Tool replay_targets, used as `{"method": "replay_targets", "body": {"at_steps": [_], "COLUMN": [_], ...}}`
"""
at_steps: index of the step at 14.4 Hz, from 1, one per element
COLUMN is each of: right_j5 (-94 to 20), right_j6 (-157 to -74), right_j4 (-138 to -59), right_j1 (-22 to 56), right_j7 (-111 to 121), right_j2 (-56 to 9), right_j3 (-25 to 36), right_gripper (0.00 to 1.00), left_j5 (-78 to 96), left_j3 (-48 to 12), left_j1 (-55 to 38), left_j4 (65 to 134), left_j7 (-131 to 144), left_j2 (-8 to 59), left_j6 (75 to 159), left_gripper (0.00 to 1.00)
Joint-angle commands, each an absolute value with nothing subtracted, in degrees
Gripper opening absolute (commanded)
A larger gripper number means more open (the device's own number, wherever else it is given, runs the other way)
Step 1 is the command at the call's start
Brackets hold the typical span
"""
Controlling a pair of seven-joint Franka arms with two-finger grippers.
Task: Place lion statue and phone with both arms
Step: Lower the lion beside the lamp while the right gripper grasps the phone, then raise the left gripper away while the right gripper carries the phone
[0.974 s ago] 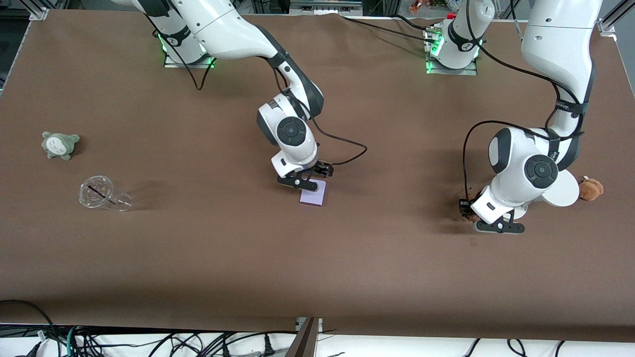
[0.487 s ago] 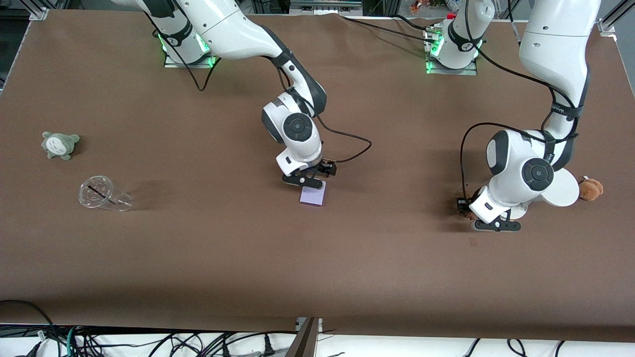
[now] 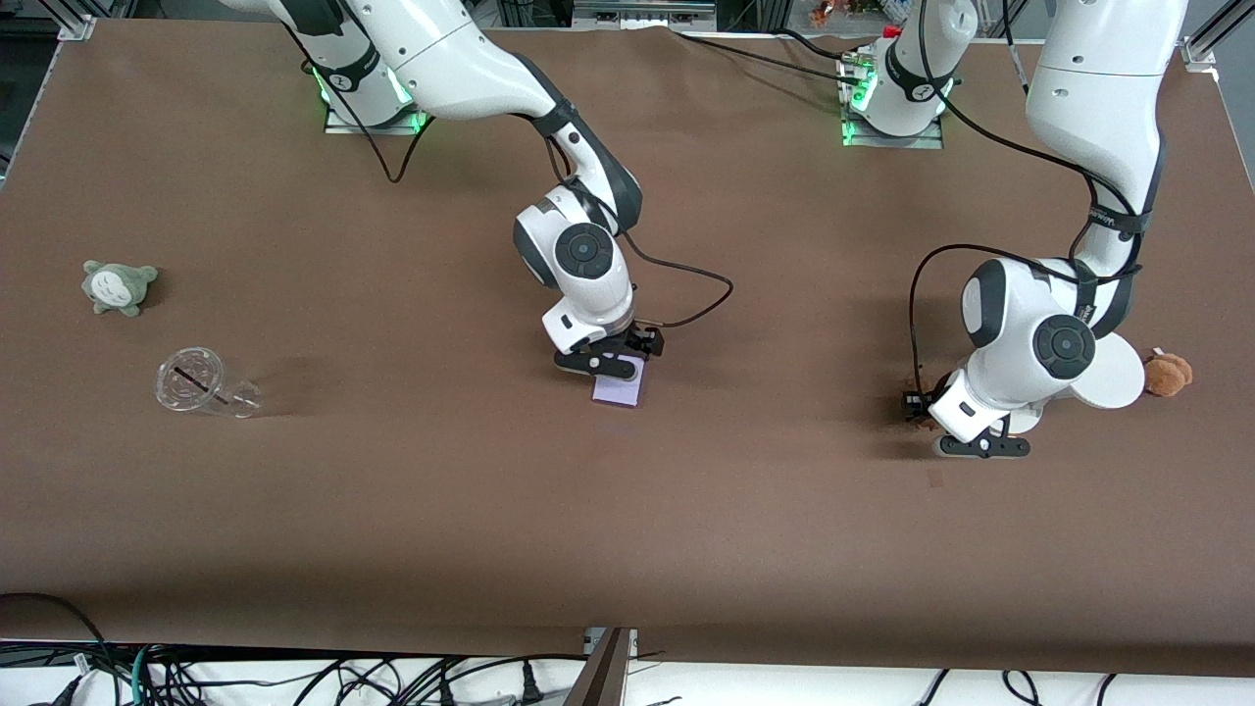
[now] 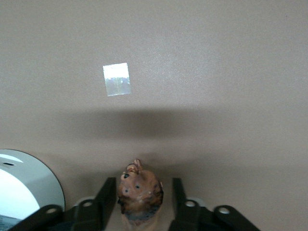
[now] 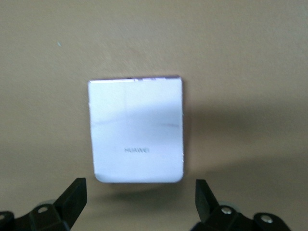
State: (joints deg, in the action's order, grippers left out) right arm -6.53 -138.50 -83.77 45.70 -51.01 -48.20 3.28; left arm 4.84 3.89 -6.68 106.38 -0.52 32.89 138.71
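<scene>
Jaws first: my right gripper (image 5: 139, 202) is spread wide, fingers (image 5: 72, 197) well clear of the phone (image 5: 137, 130) on both sides, low over the edge of it nearer the robots' bases. Left gripper (image 4: 139, 202) is partly spread w/ the lion statue (image 4: 139, 195) standing between the fingers (image 4: 107, 197); thin gaps show each side, so I can't tell if it's gripped. Going big to small: brown table (image 3: 627, 510); white round-based device (image 3: 1108, 378) toward the left arm's end, touching a tan plush (image 3: 1169, 374); clear cup (image 3: 201, 384) on its side toward the right arm's end; grey-green plush (image 3: 119, 285) farther from front cam than cup; phone flat mid-table; lion next to the white device.
</scene>
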Motion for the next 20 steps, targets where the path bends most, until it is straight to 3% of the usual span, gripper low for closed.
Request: {"method": "replay_targets", "body": {"at_steps": [1,3,7,10,14,17,19,20], "right_j5": [-5.4,-5.4,-3.9,-3.9,-3.7,-3.6,-2.9,-3.0], "right_j6": [-139.0,-139.1,-139.1,-139.1,-140.1,-140.8,-140.8,-140.8], "right_j4": [-79.2,-78.3,-78.2,-78.3,-78.3,-78.3,-78.3,-78.2], "right_j1": [45.7,45.8,45.7,45.6,45.7,45.7,45.7,45.7], "right_j7": [-52.1,-52.0,-51.8,-51.8,-51.7,-51.7,-51.8,-51.8], "right_j2": [-51.2,-52.4,-52.6,-52.6,-53.2,-53.7,-53.7,-53.7], "right_j3": [3.4,4.1,4.3,4.4,4.8,4.8,4.8,4.8], "right_gripper": [1.00,1.00,1.00,1.00,1.00,1.00,1.00,0.95], "left_j5": [6.2,6.2,5.9,5.7,5.4,4.3,-0.1,-1.7], "left_j3": [4.2,4.2,4.0,3.5,3.7,4.2,4.3,4.2], "left_j1": [-6.7,-6.7,-7.3,-8.5,-8.5,-8.0,-8.0,-8.0], "left_j4": [106.7,107.6,117.4,122.1,122.1,120.9,116.6,114.8], "left_j7": [-1.3,-1.3,-1.3,-1.3,-1.6,-1.7,-1.5,-1.5], "left_j2": [32.4,31.6,22.0,18.8,11.2,4.3,1.9,0.6], "left_j6": [139.0,138.7,138.6,138.6,138.1,129.8,122.3,119.3], "left_gripper": [1.00,1.00,1.00,1.00,1.00,1.00,1.00,1.00]}}
